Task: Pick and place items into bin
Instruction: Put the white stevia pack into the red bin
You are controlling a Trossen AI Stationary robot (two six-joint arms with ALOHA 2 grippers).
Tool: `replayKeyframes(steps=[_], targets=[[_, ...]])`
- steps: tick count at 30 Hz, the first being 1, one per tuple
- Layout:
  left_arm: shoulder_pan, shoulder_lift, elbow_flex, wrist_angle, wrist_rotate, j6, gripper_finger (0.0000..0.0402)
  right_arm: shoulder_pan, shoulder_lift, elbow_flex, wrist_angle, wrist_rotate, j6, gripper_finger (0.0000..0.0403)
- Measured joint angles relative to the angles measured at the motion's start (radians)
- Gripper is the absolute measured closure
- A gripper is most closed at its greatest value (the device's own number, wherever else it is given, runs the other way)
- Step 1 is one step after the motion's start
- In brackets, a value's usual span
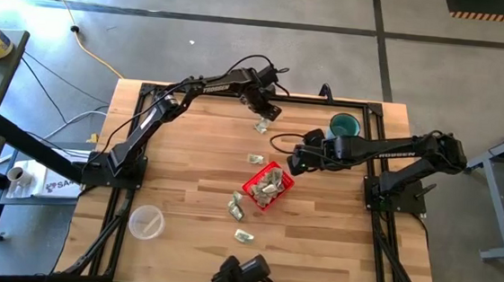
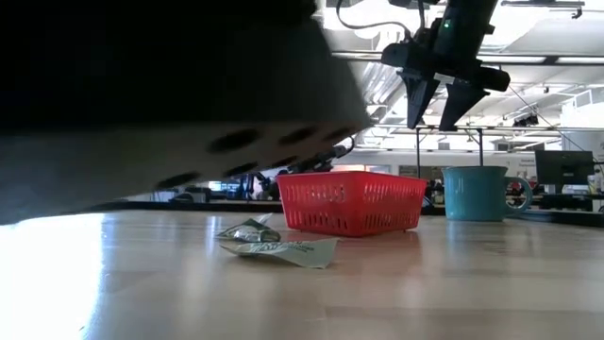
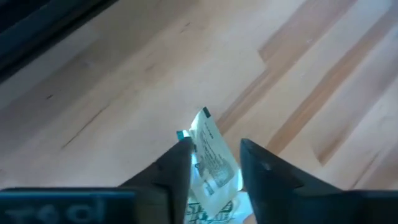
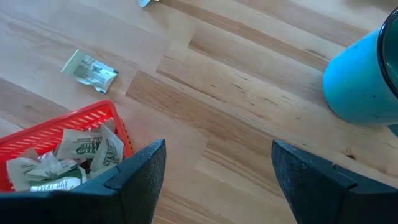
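Observation:
Small pale green-and-white packets lie on the wooden table: one (image 1: 256,158) beyond the basket, two (image 1: 236,205) (image 1: 244,236) nearer the front. The red mesh basket (image 1: 268,186) sits mid-table with several packets (image 4: 81,152) inside. My left gripper (image 1: 268,112) is at the far middle of the table, slanting down, with one more packet (image 3: 208,152) between its fingers. My right gripper (image 1: 294,158) hangs open above the basket's far right corner, holding nothing; the low view shows its spread fingers (image 2: 439,99) well above the table. My left gripper has the packet between its two fingers (image 3: 180,168), which stand on its two side edges (image 3: 194,163). They come slanting down from the table's far side. The packet's upper end (image 3: 202,117) sticks out past the fingertips. Whether it is clear of the table I cannot tell.
A teal mug (image 1: 345,125) stands at the far right, close to my right arm. A clear plastic cup (image 1: 146,222) stands at the near left. A black frame (image 1: 238,93) runs round the table's edges. A dark blurred shape (image 2: 160,104) fills the low view's left.

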Motion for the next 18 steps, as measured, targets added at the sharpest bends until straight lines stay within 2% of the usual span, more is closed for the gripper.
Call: replayKeyframes(steps=[7,14,18], targets=[[-0.008,0.000,0.000,0.020,0.025,0.002,0.0310,0.000,0.000,0.000,0.000,0.001,0.003,0.0121],[-0.011,0.000,0.000,0.004,0.012,0.027,0.0337,0.000,0.000,0.000,0.000,-0.030,0.004,0.0121],[-0.011,0.003,0.024,-0.143,-0.057,0.053,0.0346,0.000,0.000,0.000,0.000,-0.050,0.003,0.0121]])
